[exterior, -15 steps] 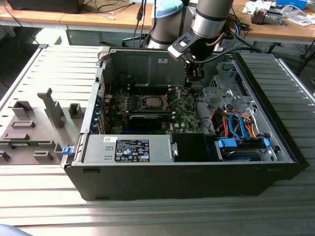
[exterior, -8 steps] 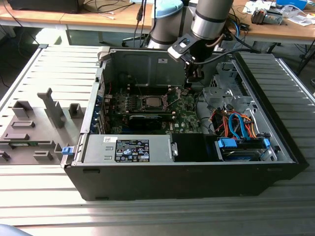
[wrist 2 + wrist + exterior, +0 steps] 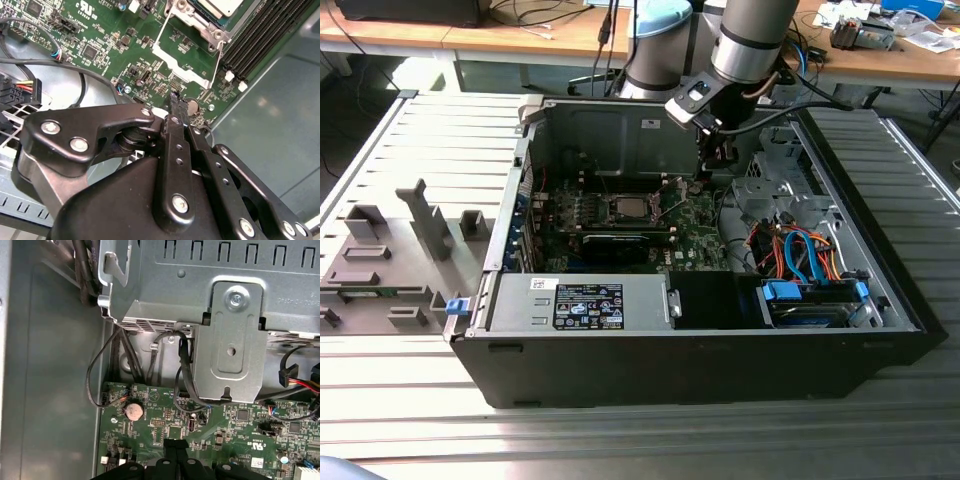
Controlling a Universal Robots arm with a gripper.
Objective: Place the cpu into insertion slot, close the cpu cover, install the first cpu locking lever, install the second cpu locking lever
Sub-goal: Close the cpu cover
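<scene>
Bright light glares off the slatted table [image 3: 430, 130] at the exterior view's left, while the computer case [image 3: 720, 370] lies shadowed inside.

Exterior view: black rating label [image 3: 588, 306] on the grey power supply [image 3: 515, 305], print too small to read; small white sticker [image 3: 542, 285] at its 10 o'clock; wall sticker [image 3: 651, 123] on the chassis wall [image 3: 600, 135], illegible. Second wrist view: white certification mark [image 3: 85, 7] printed on the green board [image 3: 107, 65]. First wrist view: stamped characters [image 3: 295, 301] on the metal cage [image 3: 200, 285], unreadable.

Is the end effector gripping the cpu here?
No, the end effector is shut with nothing in it, above the circuit board.
</scene>
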